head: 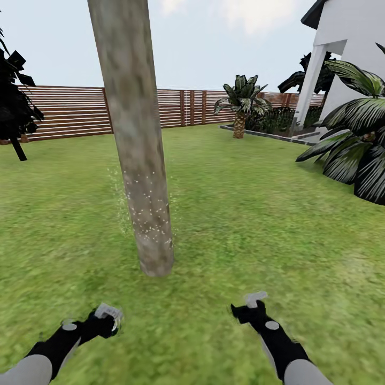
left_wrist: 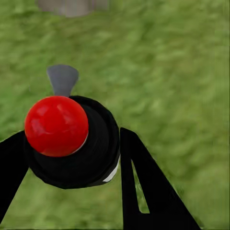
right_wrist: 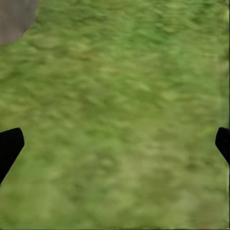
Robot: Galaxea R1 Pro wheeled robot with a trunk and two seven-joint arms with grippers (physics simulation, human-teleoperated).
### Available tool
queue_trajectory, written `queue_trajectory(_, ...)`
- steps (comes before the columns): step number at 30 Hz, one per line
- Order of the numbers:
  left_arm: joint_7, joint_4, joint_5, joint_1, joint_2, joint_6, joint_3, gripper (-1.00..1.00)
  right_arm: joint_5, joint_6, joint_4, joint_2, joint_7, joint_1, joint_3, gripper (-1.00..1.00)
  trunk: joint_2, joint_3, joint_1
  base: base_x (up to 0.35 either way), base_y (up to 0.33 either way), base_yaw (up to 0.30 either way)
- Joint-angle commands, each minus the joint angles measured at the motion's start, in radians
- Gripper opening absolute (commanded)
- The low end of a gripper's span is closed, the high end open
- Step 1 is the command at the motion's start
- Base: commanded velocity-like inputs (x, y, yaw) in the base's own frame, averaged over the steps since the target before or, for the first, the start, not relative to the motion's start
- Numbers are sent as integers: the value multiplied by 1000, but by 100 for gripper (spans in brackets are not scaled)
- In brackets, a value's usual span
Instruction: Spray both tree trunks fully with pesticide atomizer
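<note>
Pesticide atomizer (left_wrist: 79,143) is clamped between the jaws of the left gripper (head: 107,320), its red cap (left_wrist: 56,125) and grey nozzle (left_wrist: 63,79) projecting beyond the fingertips. It is judged light, rigid and smooth-walled, so a firm hold at mid-body is advised to prevent slipping. Ahead of the jaws, the tree trunk (head: 140,160) is dotted with white specks (head: 145,214) on its lower part. The right gripper (head: 254,305) is held wide apart and empty over the grass (right_wrist: 124,120).

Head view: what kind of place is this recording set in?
A simulated back garden, most likely: a grass lawn, a brown slatted wooden fence along its far edge, and a white house at the right.
</note>
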Motion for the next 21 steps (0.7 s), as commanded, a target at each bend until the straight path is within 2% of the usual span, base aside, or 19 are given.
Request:
queue_trajectory(1, 83, 38, 13, 0, -15, -3, 10, -100, -30, -1, 7, 1, -41, 2, -9, 100, 0, 0, 0, 0, 0, 0)
queue_trajectory(3, 209, 74, 24, 5, -55, -24, 17, -100, -88, -3, 34, 2, -137, 5, -16, 100, 0, 0, 0, 0, 0, 0)
queue_trajectory(4, 254, 85, 35, 19, -67, -59, 18, -100, -133, -6, 68, 2, -183, 8, -18, 100, 0, 0, 0, 0, 0, 0)
queue_trajectory(6, 302, 97, 85, 48, -95, -119, 19, -100, -245, -57, 182, 1, -228, 12, -18, 100, 0, 0, 0, 0, 0, 0)
queue_trajectory(7, 311, 104, 108, 57, -102, -130, 19, -100, -270, -109, 238, 1, -235, 15, -19, 100, 0, 0, 0, 0, 0, 0)
queue_trajectory(9, 319, 119, 151, 87, -107, -144, 19, -100, -288, -198, 294, 1, -241, 19, -18, 100, 0, 0, 0, 0, 0, 0)
queue_trajectory(10, 320, 120, 170, 109, -108, -150, 19, -100, -291, -217, 304, -1, -242, 19, -18, 100, 0, 0, 0, 0, 0, 0)
queue_trajectory(12, 314, 123, 193, 154, -109, -154, 19, -100, -292, -235, 322, 2, -242, 20, -15, 100, 0, 0, 0, 0, 0, 0)
queue_trajectory(14, 314, 118, 194, 176, -109, -156, 18, -100, -292, -237, 325, 1, -242, 21, -16, 100, 0, 0, 0, 0, 0, 0)
queue_trajectory(15, 320, 96, 227, 181, -112, -155, 44, -100, -293, -237, 323, -7, -243, 26, -17, 100, 0, 0, 0, 0, 0, -172)
queue_trajectory(21, 320, 102, 240, 193, -115, -157, 53, -100, -293, -237, 325, -8, -243, 29, -17, 100, 0, 0, 0, 0, 0, -278)
